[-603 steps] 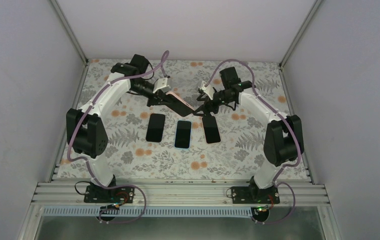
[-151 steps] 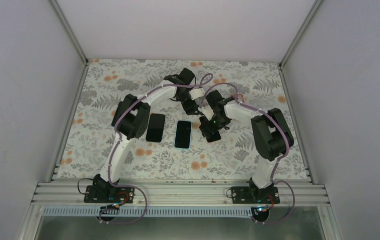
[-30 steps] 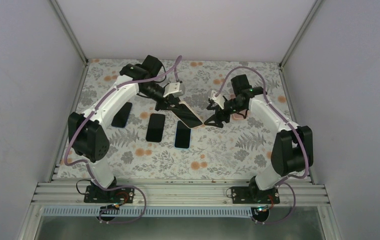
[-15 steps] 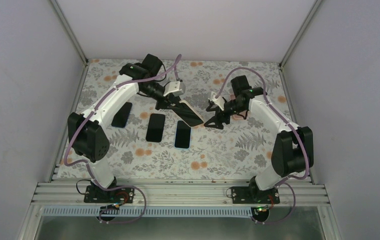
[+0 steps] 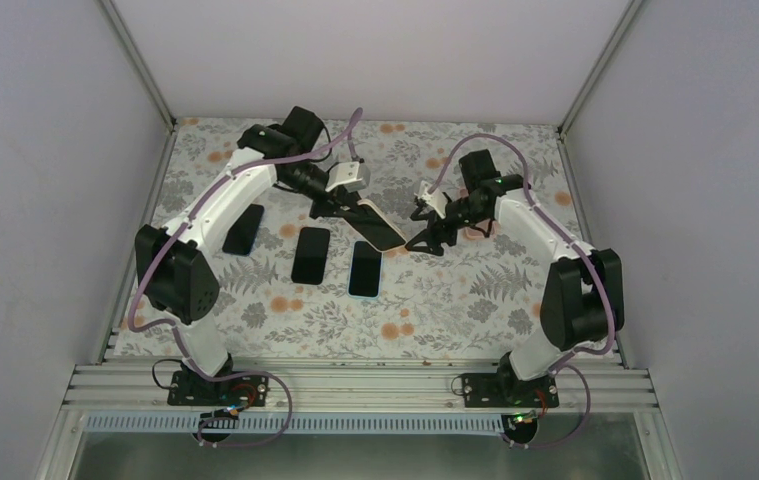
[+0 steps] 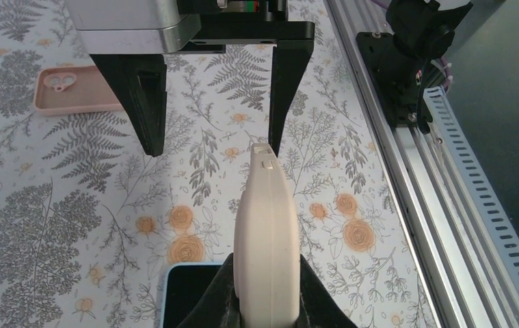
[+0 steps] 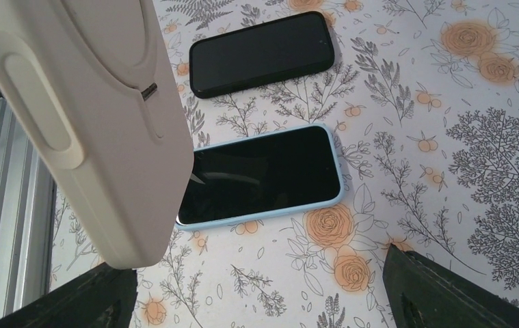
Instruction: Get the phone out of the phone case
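My left gripper (image 6: 267, 290) is clamped tight on the phone case (image 6: 267, 225) and holds it up off the table, edge-on to its own camera. The case is a smooth, matte cream shell with rounded corners. From the right wrist I see its side, with a long raised oblong button moulded in.

In the overhead view the phone (image 5: 376, 225) shows as a glossy dark slab seated inside the cream rim. It is tilted, with its free end pointing at my right gripper (image 6: 213, 145). That gripper stands wide apart and holds nothing, its two black wedge-shaped fingers (image 6: 148, 102) spread far wider than the case is thick. One tip looks very close to the case's end, though I can't tell whether it touches.

Below, on the floral printed tablecloth (image 5: 455, 310), a blue-cased phone (image 7: 263, 174) lies flat, screen up, its pale rim soft-looking. A black phone (image 7: 263, 51) lies just beside it and a second black phone (image 5: 243, 229) farther left. In the left wrist view a pink case (image 6: 72, 89) with a ring-shaped camera cutout lies flat near the right gripper.
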Robot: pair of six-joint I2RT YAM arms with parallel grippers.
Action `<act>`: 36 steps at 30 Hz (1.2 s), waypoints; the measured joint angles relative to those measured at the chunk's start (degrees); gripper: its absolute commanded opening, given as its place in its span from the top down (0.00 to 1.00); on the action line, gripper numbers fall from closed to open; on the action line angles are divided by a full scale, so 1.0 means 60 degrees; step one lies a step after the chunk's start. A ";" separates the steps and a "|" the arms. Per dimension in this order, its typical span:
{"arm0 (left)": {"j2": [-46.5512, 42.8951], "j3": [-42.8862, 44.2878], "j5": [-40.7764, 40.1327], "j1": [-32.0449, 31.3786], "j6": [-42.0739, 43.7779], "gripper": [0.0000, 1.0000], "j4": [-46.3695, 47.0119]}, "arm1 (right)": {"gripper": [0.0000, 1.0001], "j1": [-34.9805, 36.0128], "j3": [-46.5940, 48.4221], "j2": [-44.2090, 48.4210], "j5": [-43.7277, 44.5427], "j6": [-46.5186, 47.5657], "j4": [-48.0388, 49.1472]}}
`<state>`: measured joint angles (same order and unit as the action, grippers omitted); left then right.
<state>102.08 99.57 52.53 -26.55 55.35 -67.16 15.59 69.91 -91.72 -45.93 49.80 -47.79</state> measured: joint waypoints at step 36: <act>0.0849 0.1144 0.0342 0.0120 0.1158 0.98 -0.1293 | 0.07 0.0787 0.2178 -0.1326 0.0958 -0.0528 -0.1268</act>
<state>107.18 106.43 54.59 -25.82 62.30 -74.91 20.32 82.98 -99.68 -40.18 46.63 -55.40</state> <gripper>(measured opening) 0.104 0.938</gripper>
